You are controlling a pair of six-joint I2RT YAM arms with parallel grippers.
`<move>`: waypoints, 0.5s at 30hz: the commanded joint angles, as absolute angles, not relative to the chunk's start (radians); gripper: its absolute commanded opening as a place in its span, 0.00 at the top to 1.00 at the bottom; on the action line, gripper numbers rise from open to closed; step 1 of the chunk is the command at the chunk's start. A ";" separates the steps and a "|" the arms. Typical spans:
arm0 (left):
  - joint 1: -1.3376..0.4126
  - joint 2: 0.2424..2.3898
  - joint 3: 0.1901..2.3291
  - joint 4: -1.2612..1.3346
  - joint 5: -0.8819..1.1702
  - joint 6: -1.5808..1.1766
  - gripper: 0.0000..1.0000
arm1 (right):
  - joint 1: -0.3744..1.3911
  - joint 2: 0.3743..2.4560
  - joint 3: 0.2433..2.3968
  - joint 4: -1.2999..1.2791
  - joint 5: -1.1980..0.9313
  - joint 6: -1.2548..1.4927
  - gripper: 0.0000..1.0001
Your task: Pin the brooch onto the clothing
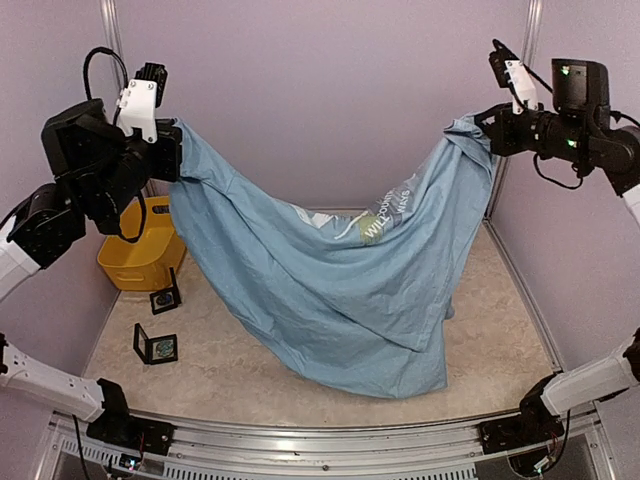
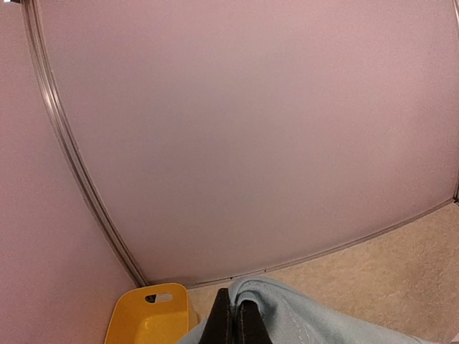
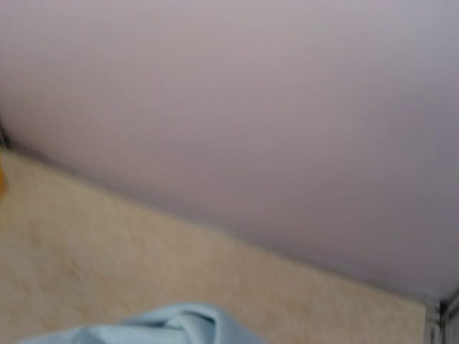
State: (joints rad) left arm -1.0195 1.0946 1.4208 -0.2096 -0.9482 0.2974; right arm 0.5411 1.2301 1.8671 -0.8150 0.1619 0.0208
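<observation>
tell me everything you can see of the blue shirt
The T-shirt is light blue, soft fabric, with white lettering and a green streak showing in a fold. It hangs like a hammock between the left gripper and right gripper, each shut on a raised corner; its sagging lower edge seems to hang above the table.

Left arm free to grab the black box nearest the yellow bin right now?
Probably not yet: the left gripper is shut on the T-shirt, held high. The box itself lies uncovered, so letting go should free the arm for it.
</observation>
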 commanded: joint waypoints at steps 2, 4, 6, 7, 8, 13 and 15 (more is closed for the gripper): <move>-0.830 1.179 1.440 -0.232 -0.708 0.220 1.00 | 0.442 1.352 1.895 -0.720 0.090 -0.054 1.00; -0.786 1.246 1.490 -0.197 -0.715 0.257 1.00 | 0.398 1.439 1.976 -0.697 0.045 -0.053 1.00; -0.768 1.305 1.554 -0.159 -0.742 0.312 1.00 | 0.375 1.511 2.087 -0.703 0.010 -0.040 1.00; -0.767 1.338 1.585 -0.139 -0.758 0.341 1.00 | 0.372 1.542 2.141 -0.706 0.003 -0.036 1.00; -0.767 1.354 1.614 -0.118 -0.770 0.371 1.00 | 0.371 1.562 2.192 -0.704 0.002 -0.034 1.00; -0.777 1.354 1.614 -0.042 -0.728 0.433 1.00 | 0.371 1.546 2.183 -0.663 -0.086 -0.022 1.00; -0.781 1.325 1.555 -0.076 -0.675 0.397 1.00 | 0.369 1.516 2.077 -0.658 -0.091 -0.013 1.00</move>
State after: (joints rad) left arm -0.7750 1.3907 1.5963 -0.1368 -0.7490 0.3832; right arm 0.3756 1.5871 2.1639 -0.7185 -0.0330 -0.0284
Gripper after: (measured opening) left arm 0.009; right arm 0.004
